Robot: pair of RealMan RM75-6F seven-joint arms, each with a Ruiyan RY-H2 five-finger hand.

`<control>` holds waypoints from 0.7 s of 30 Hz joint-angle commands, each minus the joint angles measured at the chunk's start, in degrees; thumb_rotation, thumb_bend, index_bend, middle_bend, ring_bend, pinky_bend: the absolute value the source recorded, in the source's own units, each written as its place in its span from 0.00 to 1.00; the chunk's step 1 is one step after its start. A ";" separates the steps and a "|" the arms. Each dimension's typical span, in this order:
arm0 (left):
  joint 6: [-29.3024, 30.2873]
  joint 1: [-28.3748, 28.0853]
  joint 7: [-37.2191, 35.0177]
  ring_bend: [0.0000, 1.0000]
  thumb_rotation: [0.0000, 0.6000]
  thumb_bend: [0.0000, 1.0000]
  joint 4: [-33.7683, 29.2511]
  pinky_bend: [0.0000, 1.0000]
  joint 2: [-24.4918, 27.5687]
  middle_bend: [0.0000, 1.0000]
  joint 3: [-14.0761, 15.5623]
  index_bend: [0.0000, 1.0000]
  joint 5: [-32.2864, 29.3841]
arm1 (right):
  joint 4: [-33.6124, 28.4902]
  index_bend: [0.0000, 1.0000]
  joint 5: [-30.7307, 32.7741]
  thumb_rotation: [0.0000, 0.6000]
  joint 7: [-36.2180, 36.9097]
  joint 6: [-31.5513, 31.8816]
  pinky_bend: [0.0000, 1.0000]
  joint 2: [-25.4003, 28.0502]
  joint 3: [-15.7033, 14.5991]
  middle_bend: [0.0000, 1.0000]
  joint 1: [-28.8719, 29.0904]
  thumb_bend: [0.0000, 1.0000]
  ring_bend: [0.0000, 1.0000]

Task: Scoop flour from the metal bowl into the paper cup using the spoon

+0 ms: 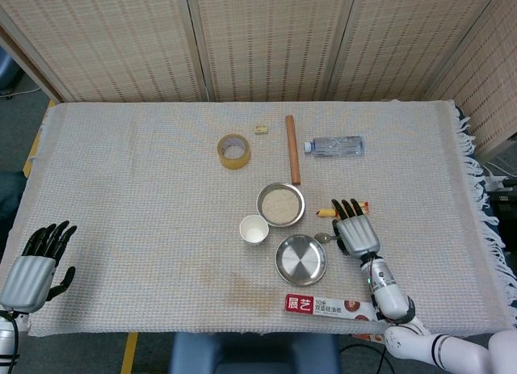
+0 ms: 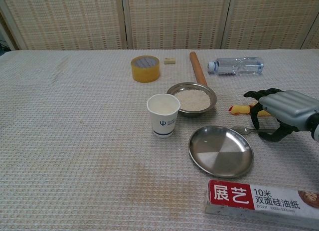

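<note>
One spoon lying left-right, bowl leftward; right hand fingers curled over handle, grip unclear.

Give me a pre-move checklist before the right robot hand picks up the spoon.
1. Right robot hand above the metal spoon: ok.
2. Spoon actually gripped: cannot tell; the handle is hidden under the fingers.
3. Round metal bowl of flour upright, flour inside: ok.
4. White paper cup upright beside the bowl: ok.
5. Empty round steel plate close beside the spoon: not ok, may obstruct.
6. Left robot hand far from the work area, holding nothing: ok.
</note>
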 commanded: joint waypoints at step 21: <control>0.13 -0.05 -0.59 0.00 1.00 0.44 0.10 0.09 0.21 0.00 0.25 0.00 0.43 | 0.93 0.68 -1.33 1.00 -0.27 3.44 0.01 -0.75 -1.05 0.36 -0.02 0.29 0.00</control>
